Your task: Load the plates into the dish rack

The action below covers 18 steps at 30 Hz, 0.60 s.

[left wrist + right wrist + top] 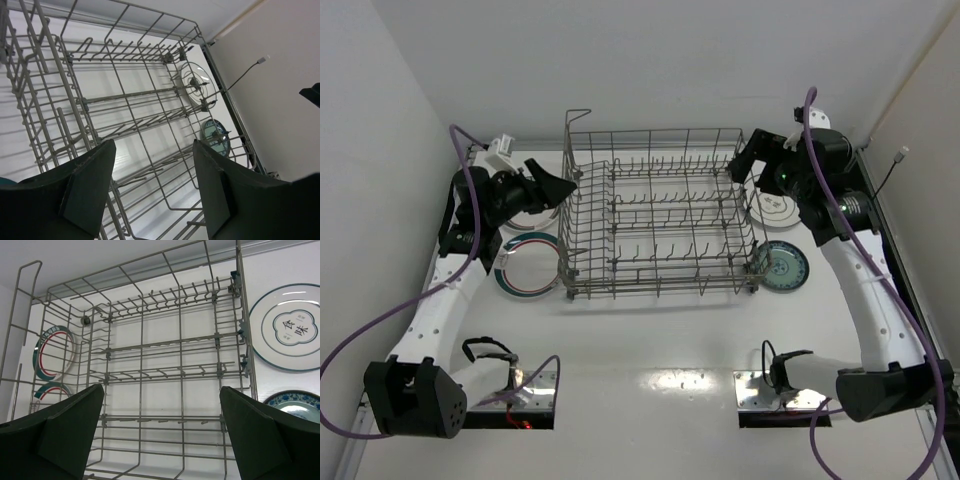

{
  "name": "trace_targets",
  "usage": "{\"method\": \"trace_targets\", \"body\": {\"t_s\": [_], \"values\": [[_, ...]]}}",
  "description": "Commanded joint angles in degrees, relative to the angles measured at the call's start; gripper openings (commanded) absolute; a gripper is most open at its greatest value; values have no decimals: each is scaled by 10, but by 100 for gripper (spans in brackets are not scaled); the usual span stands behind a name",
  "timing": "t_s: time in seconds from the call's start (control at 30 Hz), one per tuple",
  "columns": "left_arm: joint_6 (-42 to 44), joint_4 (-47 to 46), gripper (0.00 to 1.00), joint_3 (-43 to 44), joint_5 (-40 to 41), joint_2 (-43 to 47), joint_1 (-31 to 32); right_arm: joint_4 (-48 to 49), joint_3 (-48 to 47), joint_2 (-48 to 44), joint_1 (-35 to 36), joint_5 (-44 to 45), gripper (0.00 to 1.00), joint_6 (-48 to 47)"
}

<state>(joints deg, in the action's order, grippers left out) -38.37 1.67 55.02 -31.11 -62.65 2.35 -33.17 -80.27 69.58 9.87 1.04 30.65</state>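
The grey wire dish rack (660, 215) stands mid-table with no plates in it. It fills the left wrist view (125, 115) and the right wrist view (165, 370). A white plate with faint rings (775, 208) and a small teal-blue plate (786, 266) lie on the table right of the rack. Both also show in the right wrist view, white (292, 334) and teal (297, 405). A banded-rim plate (528, 265) lies left of the rack, another partly hidden under the left arm. My left gripper (558, 186) is open at the rack's left edge. My right gripper (748, 160) is open at the rack's far right corner.
White walls close in on the left, back and right. A thin cable (885, 172) hangs on the right wall. The arm bases (520, 395) sit at the near edge with purple cables looping from them.
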Motion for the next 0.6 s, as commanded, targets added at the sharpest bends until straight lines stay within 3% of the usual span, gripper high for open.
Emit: {"method": "trace_targets", "body": {"t_s": [0.0,0.13,0.27,0.43,0.57], "values": [[36,3,60,39,22,-7,8,16,1,1,-1,9,99,-17],[101,53,60,55,75,-18,8,23,6,-7,-1,9,99,-32],[174,76,60,32,157,-31,8,-7,-15,57,-12,5,99,-34],[174,29,60,-58,212,-11,3,-21,-11,152,-162,-53,99,21],[167,24,60,-76,212,3,-2,-32,-75,263,-223,-80,99,13]]}}
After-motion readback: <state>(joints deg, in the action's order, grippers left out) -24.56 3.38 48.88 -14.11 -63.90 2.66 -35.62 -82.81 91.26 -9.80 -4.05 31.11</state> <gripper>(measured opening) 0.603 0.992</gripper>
